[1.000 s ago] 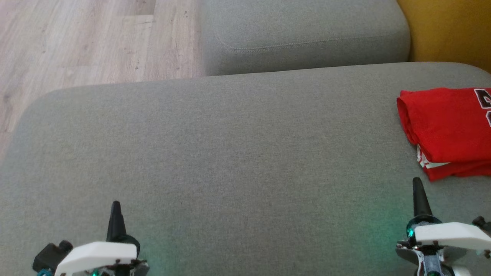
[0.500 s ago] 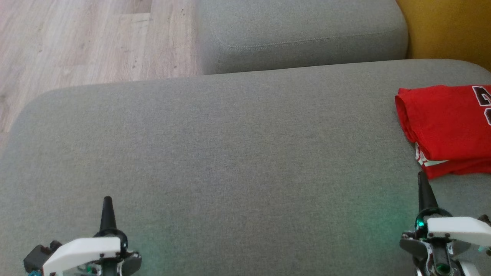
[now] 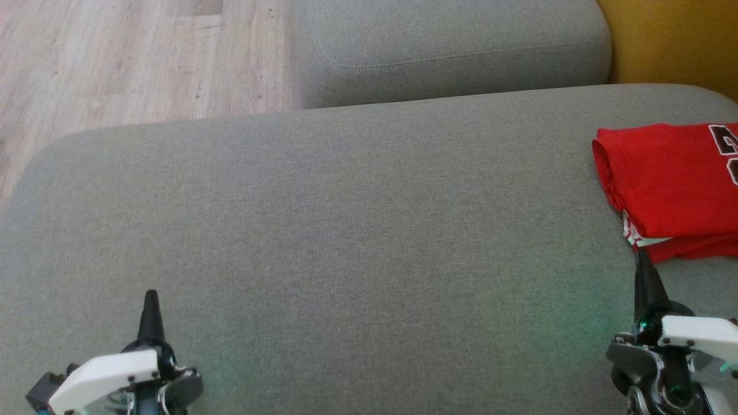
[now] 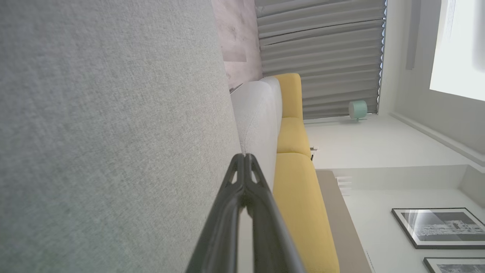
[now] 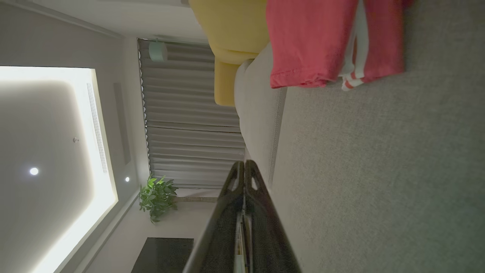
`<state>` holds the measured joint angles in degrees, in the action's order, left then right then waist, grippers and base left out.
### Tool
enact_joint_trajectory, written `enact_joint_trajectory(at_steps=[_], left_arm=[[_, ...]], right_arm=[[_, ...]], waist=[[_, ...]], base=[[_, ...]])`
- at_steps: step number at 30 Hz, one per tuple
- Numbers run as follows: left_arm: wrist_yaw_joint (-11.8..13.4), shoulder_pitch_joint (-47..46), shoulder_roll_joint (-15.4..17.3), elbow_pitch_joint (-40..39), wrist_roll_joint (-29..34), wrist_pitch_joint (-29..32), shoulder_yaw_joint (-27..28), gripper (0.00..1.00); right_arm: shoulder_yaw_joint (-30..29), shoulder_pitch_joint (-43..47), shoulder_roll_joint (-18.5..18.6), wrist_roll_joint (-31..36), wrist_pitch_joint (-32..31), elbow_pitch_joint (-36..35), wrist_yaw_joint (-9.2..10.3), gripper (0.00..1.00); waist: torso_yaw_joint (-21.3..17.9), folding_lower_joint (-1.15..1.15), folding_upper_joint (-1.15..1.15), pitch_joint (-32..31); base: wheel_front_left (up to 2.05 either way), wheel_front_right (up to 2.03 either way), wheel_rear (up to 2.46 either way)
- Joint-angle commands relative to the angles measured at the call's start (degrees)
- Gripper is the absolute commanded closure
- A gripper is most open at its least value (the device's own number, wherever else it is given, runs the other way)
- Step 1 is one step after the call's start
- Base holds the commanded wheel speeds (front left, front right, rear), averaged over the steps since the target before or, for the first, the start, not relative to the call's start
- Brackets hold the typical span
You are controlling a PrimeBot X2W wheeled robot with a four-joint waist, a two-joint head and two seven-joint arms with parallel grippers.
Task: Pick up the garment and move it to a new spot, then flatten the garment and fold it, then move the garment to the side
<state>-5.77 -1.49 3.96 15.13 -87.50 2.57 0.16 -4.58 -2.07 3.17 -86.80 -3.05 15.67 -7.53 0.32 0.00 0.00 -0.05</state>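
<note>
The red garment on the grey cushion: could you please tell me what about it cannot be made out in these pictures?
- Head view: the garment runs off the right edge, so its dark lettering cannot be read.
- Right wrist view: the top edge cuts off part of it.
- Both views: the top layer hides the folds beneath, bar a white-striped hem.

Matt woven grey cushion (image 3: 369, 219), soft red cloth garment (image 3: 669, 178), pale wood-grain floor (image 3: 115, 57).
</note>
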Motion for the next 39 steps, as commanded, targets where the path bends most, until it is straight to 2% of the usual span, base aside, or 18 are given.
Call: enact_joint_trajectory(at_steps=[1, 9, 39], left_arm=[[-0.65, -3.63, 0.75, -1.49, -1.30, 0.54, 2.36, 1.00], [-1.71, -4.49, 0.69, -1.21, -6.72, 1.95, 3.90, 1.00], [-1.71, -4.55, 0.16, -1.17, -6.09, 2.55, 4.65, 1.00]], right_arm=[[0.72, -3.09, 1.09, -1.51, -0.56, -1.80, 0.04, 1.00], [-0.08, -3.94, 1.06, -6.92, -1.94, -1.76, 0.04, 1.00], [-0.68, -3.99, 0.63, -6.42, -2.42, -1.72, 0.04, 1.00]], waist=[[-0.03, 0.00, 0.00, 0.02], [-0.32, 0.00, 0.00, 0.23], [-0.32, 0.00, 0.00, 0.23]], base=[[0.00, 0.00, 0.00], [0.00, 0.00, 0.00], [0.00, 0.00, 0.00]])
